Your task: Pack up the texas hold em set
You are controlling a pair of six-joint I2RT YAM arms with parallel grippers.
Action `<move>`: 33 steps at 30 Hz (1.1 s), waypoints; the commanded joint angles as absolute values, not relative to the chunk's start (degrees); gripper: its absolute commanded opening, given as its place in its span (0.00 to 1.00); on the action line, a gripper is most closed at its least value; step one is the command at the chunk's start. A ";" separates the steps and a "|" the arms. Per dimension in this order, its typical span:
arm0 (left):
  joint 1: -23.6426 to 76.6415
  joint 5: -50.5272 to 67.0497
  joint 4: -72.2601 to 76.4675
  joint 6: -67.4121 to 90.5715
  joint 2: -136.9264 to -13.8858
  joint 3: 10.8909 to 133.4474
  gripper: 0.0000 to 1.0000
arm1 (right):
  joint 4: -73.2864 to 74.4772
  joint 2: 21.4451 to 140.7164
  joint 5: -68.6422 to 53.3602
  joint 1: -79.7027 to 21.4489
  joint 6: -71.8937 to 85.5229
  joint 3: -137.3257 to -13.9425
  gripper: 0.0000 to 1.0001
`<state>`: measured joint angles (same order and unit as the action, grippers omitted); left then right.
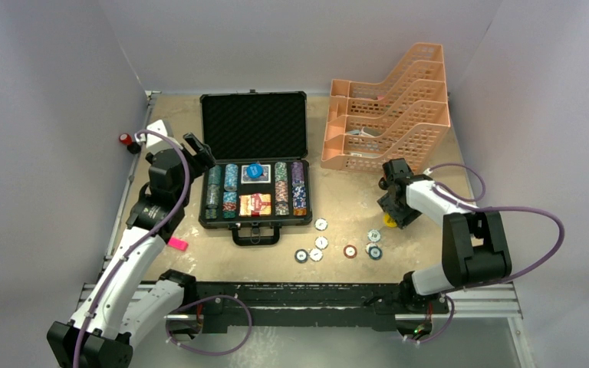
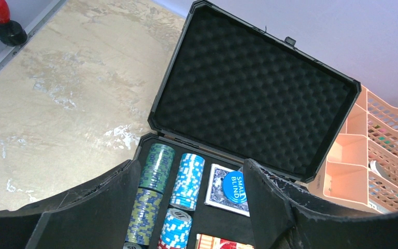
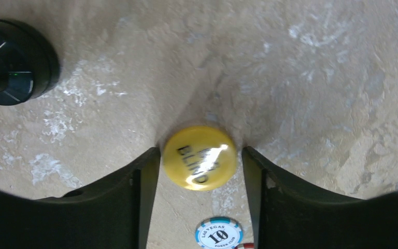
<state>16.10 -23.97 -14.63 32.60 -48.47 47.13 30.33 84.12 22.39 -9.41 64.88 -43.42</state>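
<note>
The black briefcase (image 1: 255, 222) lies open, its foam lid (image 2: 249, 88) upright. Chip stacks (image 2: 150, 171), a card deck and a blue "small blind" button (image 1: 255, 170) fill its base; the button also shows in the left wrist view (image 2: 234, 182). Several loose chips (image 1: 321, 242) lie on the table in front. My right gripper (image 3: 200, 152) is open and low, with its fingers on either side of a yellow "blind" button (image 3: 199, 157) on the table (image 1: 389, 220). My left gripper (image 2: 190, 165) is open and empty above the case's left side.
The peach stacked tray rack (image 1: 387, 115) stands at the back right. A pink marker (image 1: 177, 244) lies left of the case. A red-topped object (image 1: 126, 140) sits at the far left edge. A black round object (image 3: 10, 62) stands close to the yellow button.
</note>
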 commanded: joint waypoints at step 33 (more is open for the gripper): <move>14.39 -25.44 -12.74 34.10 -47.20 48.11 0.72 | 31.59 99.59 25.16 -52.82 57.95 -80.59 0.47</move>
